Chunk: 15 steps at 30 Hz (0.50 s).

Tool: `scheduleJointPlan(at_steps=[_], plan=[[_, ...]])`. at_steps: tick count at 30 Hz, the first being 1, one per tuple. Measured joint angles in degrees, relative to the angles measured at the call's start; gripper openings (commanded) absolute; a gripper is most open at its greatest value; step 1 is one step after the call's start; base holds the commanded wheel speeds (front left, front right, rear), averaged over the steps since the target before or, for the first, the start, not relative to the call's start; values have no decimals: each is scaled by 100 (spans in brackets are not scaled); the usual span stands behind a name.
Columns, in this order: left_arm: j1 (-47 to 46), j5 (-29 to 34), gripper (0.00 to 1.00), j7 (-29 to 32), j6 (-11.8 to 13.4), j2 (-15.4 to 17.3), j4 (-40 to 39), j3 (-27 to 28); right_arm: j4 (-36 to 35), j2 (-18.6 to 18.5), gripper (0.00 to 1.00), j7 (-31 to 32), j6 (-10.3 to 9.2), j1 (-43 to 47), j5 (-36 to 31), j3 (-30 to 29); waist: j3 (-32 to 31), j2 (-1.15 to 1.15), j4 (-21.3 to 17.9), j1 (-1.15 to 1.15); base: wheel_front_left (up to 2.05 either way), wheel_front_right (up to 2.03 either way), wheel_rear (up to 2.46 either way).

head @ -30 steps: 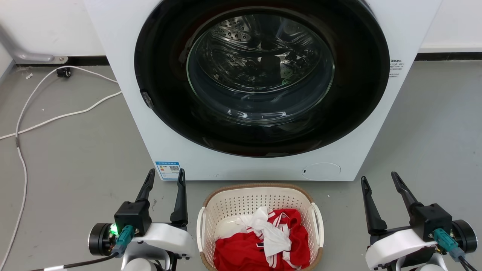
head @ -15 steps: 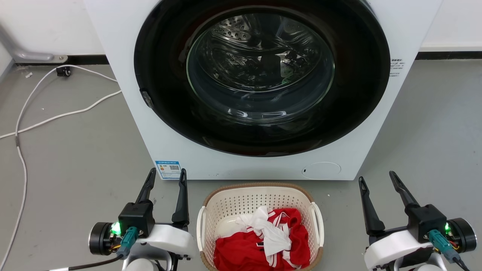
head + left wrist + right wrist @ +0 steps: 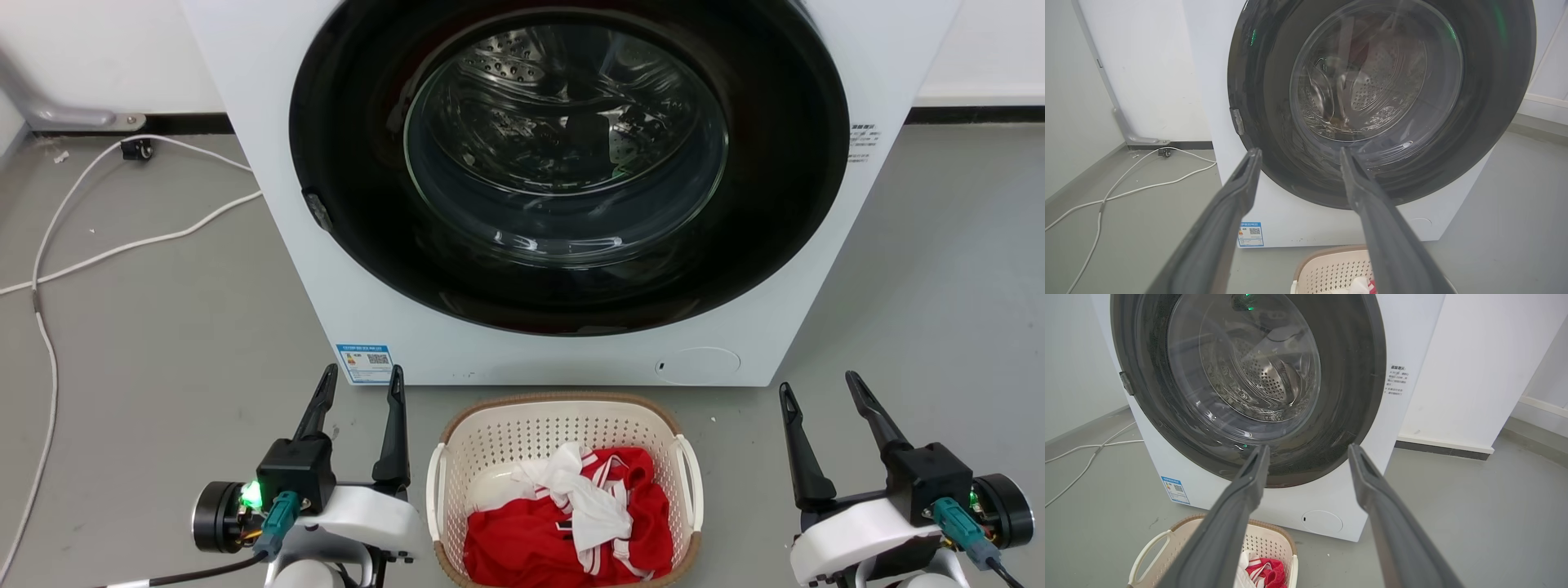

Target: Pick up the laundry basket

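Head view: laundry basket (image 3: 531,433) sits on the grey floor (image 3: 163,351) at bottom centre of the frame, just in front of the washing machine (image 3: 269,122). It is cream, perforated, with a brown rim; a white handle (image 3: 433,498) shows on its left side and another (image 3: 695,490) on its right. Inside it lie red clothes (image 3: 522,547) with a white cloth (image 3: 588,506) on top, bunched toward the lower right of the basket.

Left gripper (image 3: 362,374) is at lower left, fingers pointing up the frame and spread apart with nothing between them. It is beside the basket's left handle and not touching it. Right gripper (image 3: 819,384) is at lower right, fingers also spread wide and empty. It stands well apart from the basket's right handle.

The machine's round dark door with its glass window (image 3: 563,139) takes up the top centre. A blue label (image 3: 365,363) is at the machine's lower left corner. A white cable (image 3: 122,249) runs across the floor at upper left.

Left wrist view: the left gripper (image 3: 1299,151) has a wide gap between its fingers, with the machine door behind it. The basket (image 3: 1331,269) peeks in at bottom centre, partly behind the right-hand finger.

Right wrist view: the right gripper (image 3: 1308,447) is spread wide and empty. The basket (image 3: 1265,539) is at lower left, partly behind the left-hand finger, with one handle (image 3: 1147,555) visible.
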Motion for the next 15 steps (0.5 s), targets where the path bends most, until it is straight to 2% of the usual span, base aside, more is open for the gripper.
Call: scheduleJointPlan(at_steps=[7,15], plan=[[-108,40,100,-1,12,0,119,9,48,1,100,44,0,-71,83,-3,242,0,-5,0,0,0,0],[-313,-66,100,-1,31,1,583,42,328,2,100,76,0,-333,189,90,789,0,-44,1,0,0,0]])
